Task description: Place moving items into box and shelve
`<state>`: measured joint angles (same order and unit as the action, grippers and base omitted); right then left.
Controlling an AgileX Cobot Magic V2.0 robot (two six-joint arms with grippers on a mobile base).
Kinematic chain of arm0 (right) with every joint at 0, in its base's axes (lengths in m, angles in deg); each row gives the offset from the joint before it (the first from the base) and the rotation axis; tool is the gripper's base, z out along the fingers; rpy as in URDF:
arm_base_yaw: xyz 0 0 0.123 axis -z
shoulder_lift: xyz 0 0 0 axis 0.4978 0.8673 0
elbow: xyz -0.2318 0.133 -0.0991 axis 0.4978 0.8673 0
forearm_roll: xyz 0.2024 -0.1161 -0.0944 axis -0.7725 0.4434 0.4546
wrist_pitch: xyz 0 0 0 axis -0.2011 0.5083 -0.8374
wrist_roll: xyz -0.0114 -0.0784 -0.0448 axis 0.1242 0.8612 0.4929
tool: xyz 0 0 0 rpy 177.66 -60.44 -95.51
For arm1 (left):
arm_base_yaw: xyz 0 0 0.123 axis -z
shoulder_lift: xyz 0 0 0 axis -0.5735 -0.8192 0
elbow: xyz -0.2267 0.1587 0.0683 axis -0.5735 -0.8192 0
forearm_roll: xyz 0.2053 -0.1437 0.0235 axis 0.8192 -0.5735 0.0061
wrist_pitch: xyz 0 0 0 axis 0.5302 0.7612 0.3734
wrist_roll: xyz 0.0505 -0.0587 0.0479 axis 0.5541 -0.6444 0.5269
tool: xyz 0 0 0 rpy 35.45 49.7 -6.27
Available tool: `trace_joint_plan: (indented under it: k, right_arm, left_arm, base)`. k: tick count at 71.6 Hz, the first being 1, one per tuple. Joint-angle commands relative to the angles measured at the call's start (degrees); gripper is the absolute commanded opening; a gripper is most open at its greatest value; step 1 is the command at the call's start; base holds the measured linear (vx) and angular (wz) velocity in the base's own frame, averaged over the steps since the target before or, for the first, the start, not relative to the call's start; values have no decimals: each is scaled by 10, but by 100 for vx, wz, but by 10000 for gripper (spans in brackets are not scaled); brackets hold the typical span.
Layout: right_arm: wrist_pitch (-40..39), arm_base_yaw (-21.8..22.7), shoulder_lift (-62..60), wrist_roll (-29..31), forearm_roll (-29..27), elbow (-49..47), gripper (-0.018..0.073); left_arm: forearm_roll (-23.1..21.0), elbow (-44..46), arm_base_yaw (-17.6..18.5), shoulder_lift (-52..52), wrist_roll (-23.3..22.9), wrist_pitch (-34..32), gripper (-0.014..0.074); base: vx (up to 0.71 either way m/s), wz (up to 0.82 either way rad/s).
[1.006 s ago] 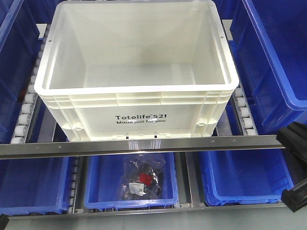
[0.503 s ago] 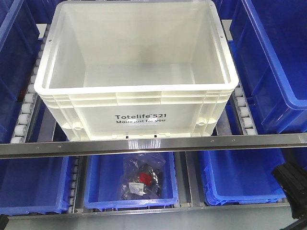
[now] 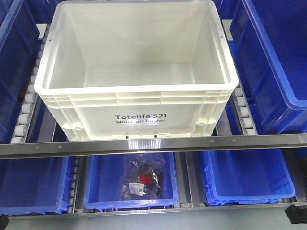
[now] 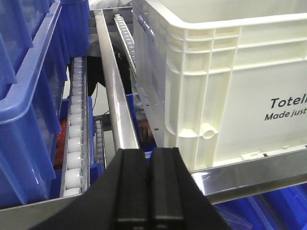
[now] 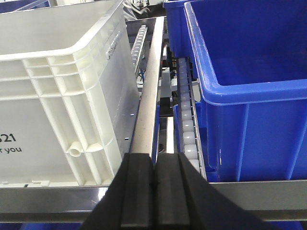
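The box (image 3: 136, 89) is a cream-white tote printed "Totelife 521". It stands on the upper roller shelf and its inside is empty. In the left wrist view my left gripper (image 4: 149, 152) is shut with nothing between its fingers, low in front of the box's (image 4: 225, 76) left front corner. In the right wrist view my right gripper (image 5: 154, 158) is also shut and empty, below the box's (image 5: 53, 91) right front corner. A clear bag of black and red items (image 3: 143, 181) lies in the middle blue bin (image 3: 96, 189) on the lower level.
Blue bins flank the box at left (image 3: 12, 57) and right (image 3: 278, 62), with more below (image 3: 249, 177). A steel rail (image 3: 153, 144) runs across the shelf front. Roller tracks (image 3: 24, 120) line both sides of the box. A black part of the right arm (image 3: 297, 213) shows at the lower right corner.
The right arm's black part has dropped from the right edge down to the lower right corner of the front view. The box and the bag have not moved.
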<state>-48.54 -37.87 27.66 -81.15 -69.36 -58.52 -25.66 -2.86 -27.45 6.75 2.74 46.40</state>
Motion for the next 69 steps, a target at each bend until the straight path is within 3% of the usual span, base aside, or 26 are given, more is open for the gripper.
trace_joint_plan:
  k: [1, 69]
  right_arm:
    - [-44, 3, -6, -1, 1, 3, -15]
    - [-37, 3, -6, -3, -1, 3, -15]
  left_arm:
    - [0, -14, 2, 10, -5, -48, -27]
    - [0, -14, 2, 10, -5, -48, -27]
  base:
    - [0, 0]
    - [0, 0]
